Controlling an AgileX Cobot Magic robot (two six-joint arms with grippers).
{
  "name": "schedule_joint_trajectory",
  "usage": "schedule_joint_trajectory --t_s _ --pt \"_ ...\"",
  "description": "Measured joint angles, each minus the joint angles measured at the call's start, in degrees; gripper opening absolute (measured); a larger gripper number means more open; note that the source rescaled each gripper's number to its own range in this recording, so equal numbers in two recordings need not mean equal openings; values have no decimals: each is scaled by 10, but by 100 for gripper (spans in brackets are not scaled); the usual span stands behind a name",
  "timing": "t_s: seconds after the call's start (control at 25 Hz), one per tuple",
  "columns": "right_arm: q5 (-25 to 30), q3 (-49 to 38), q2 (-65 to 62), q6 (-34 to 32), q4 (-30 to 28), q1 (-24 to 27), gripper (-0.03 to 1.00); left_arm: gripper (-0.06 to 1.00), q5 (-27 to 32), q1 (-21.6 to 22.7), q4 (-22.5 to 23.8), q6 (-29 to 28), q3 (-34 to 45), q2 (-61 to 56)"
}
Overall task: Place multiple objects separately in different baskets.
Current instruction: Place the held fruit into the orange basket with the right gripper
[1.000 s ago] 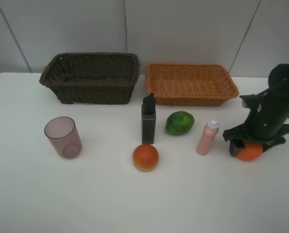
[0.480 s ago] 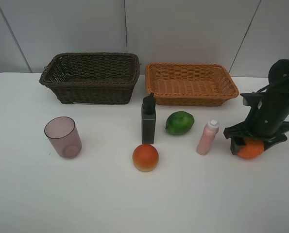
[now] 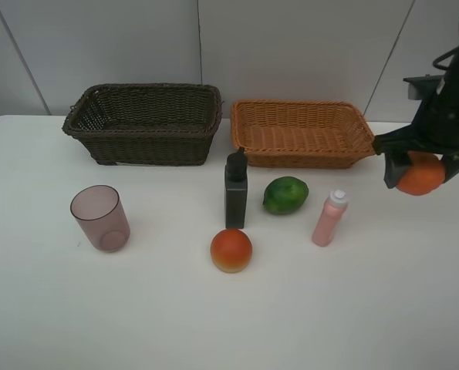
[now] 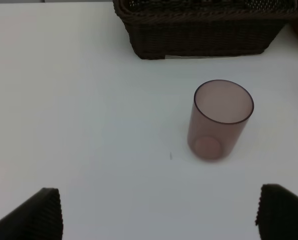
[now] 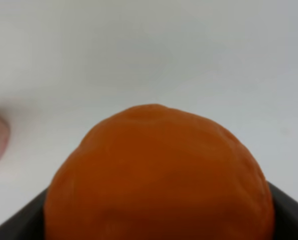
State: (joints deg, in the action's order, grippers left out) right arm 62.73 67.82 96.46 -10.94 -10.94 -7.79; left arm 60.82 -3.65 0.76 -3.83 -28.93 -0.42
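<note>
At the far right of the white table (image 3: pixel 368 308), my right claw (image 3: pixel 416 171) is clamped on the orange (image 3: pixel 422 176), a dark jaw on either side. It holds the fruit clear of the surface, just beside the right end of the light tan basket (image 3: pixel 306 159). From my right wrist the orange (image 5: pixel 159 175) fills most of the view, with the table blurred beyond it.

My left claw (image 4: pixel 161 215) stands wide apart and grips nothing. Its black fingertips (image 4: pixel 43 212) are well apart from the mauve cup (image 4: pixel 219 120), which stands upright on the table. The dark brown basket (image 4: pixel 204 37) sits farther off behind the cup.

Seen from high up, the dark brown basket (image 3: pixel 148 146) is far left, with the tan one just to its right. The mauve cup (image 3: pixel 100 217) is near left. In the middle stand the dark grey bottle (image 3: pixel 235 191), the green fruit (image 3: pixel 285 195) just right of it, and the pink bottle (image 3: pixel 329 218) further right. The red-orange fruit (image 3: pixel 231 250) lies nearest, in front of the grey bottle.
</note>
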Motion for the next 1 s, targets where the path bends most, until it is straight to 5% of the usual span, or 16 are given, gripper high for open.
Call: schedule_joint_trajectory --t_s 0.6,1.0 --pt "2 192 78 0 -2 -84 66 100 0 0 0 0 0 0" --pt "-150 253 166 0 -52 -102 66 100 0 0 0 0 0 0"
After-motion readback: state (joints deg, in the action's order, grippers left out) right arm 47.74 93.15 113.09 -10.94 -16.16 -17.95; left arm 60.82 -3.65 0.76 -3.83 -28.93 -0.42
